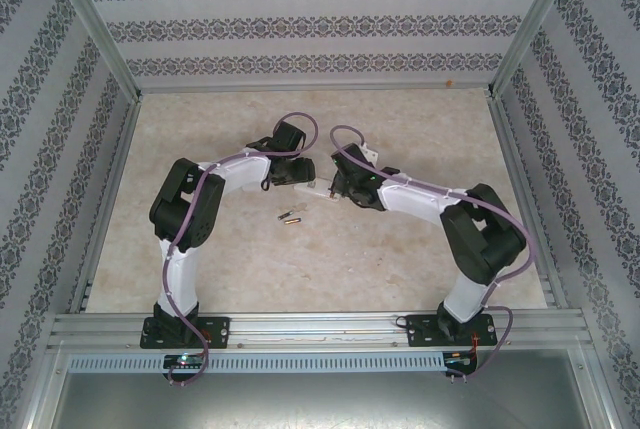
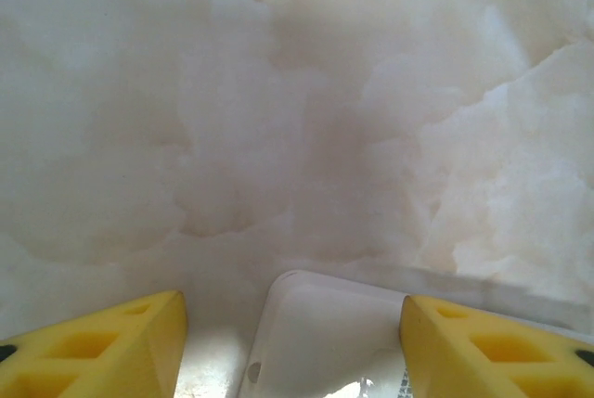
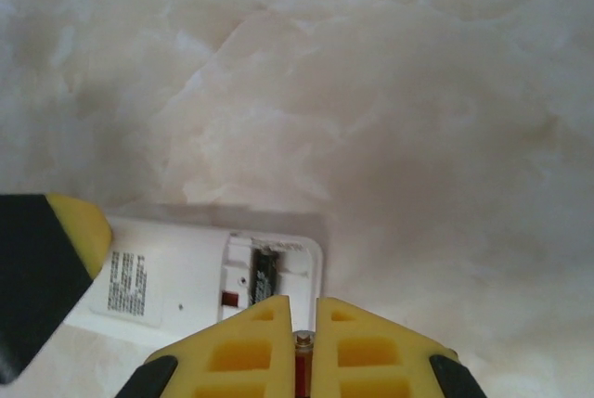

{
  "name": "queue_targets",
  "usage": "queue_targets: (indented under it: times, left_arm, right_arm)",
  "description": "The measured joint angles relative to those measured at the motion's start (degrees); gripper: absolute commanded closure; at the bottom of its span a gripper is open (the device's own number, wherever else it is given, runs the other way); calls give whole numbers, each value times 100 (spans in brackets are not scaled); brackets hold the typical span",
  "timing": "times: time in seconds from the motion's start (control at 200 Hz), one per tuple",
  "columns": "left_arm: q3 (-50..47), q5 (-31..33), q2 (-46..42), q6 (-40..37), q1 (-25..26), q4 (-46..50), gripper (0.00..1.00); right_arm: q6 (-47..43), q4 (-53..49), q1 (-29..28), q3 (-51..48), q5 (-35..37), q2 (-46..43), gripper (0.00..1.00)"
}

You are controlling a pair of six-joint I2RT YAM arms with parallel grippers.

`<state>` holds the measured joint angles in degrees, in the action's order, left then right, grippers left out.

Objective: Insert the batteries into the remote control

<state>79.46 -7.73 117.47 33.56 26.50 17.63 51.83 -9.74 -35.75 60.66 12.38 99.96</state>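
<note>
Mid-table | my right claw [image 3: 303,311] pinches a battery [image 3: 302,340] at 5 o'clock of the open remote [image 3: 176,277] | my left claw [image 2: 292,313] spread astride the remote | two more batteries on table [image 1: 400,259], 7 o'clock of remote

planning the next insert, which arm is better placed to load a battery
Right, likely: right fingers are shut on a battery by the remote, at its open bay; left fingers just straddle the remote.
</note>
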Motion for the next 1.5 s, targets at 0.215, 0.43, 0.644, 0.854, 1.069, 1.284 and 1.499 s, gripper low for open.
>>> queue_targets:
  times: [0.215,0.43,0.644,0.854,1.069,1.284,1.499]
  left_arm:
    - [-7,-48,0,127,0,-2,41]
    - [-11,-52,0,153,0,-7,42]
    - [-15,-72,0,190,-2,-13,44]
    - [-22,-111,0,258,0,-22,45]
    - [-28,-131,-2,297,-2,-28,46]
    - [-59,-151,-11,319,-2,-70,46]
    - [-81,-151,-20,334,-2,-94,46]
  right_arm:
    - [-157,354,0,254,258,448,94]
    - [-168,688,-2,254,411,780,94]
    - [-120,874,-13,249,433,929,92]
    - [-72,918,-79,245,459,964,84]
    - [-57,916,-127,153,472,966,80]
    - [-61,918,-127,140,494,966,76]
    - [-57,872,-127,140,490,935,69]
